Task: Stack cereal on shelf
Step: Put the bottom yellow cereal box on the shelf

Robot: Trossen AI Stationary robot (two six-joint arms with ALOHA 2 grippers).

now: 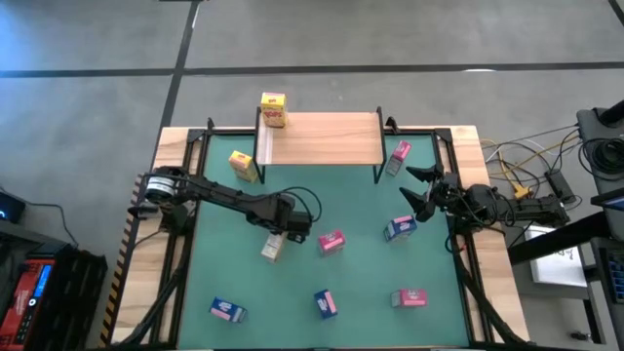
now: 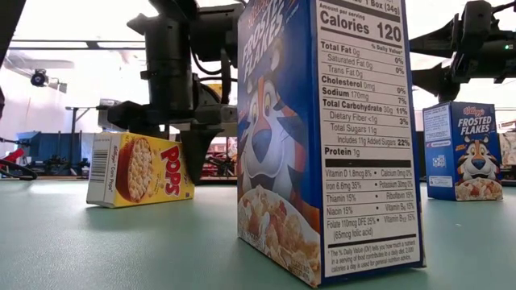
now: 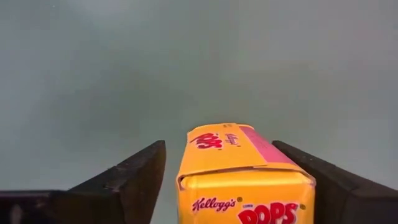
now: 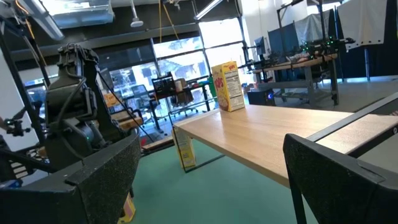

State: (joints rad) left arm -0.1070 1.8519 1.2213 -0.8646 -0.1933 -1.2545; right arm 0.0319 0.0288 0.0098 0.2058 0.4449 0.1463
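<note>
— Where was the left gripper point(image 1: 282, 225)?

— Low over the green mat point(image 1: 361, 292), left of centre in the overhead frame, its fingers point(image 3: 134, 177) on either side of a yellow cereal box point(image 3: 242, 177) lying flat. A gap still showed on one side, so no firm pinch.

— And the right gripper point(image 1: 421, 190)?

— Spread wide, at the frame's right, near the shelf point(image 1: 322, 136). One yellow box point(image 1: 274, 109) stood on the shelf's upper-left corner.

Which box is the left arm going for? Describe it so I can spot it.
On the green mat, just left of centre, a yellow Pops box lies on its side between the left end effector's fingers. Of the other two yellow boxes, one stands on the shelf and one on the mat beside it.
</note>
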